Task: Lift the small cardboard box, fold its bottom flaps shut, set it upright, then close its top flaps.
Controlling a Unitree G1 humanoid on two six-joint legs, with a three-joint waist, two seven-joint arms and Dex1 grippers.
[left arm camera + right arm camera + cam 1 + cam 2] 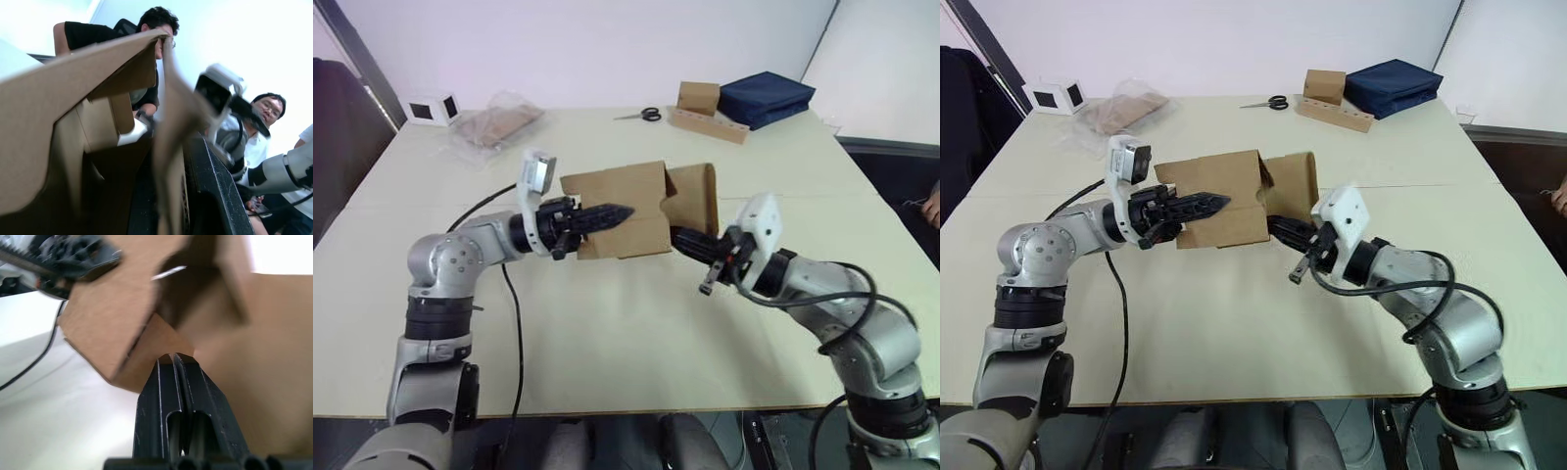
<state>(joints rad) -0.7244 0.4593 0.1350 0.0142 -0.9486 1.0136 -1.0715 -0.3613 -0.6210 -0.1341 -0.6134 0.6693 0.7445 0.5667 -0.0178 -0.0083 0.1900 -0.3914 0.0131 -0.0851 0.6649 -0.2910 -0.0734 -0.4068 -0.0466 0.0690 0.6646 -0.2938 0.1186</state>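
left pincer [607, 213]: fingers together, clamped on a side wall of the small plain brown cardboard box [626, 211] | right pincer [177, 363]: fingers pressed together, tips against the box's open flapped end, nothing visibly between them | box: held above the pale bench [626, 343], mid-bench, flaps splayed

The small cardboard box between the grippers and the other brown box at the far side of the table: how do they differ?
The small cardboard box is held up between the left gripper and the right gripper; the far box rests on the table. The held box has a flap spread open; the far box shows none. A long flat cardboard strip lies at the far box. Both are plain brown cardboard.
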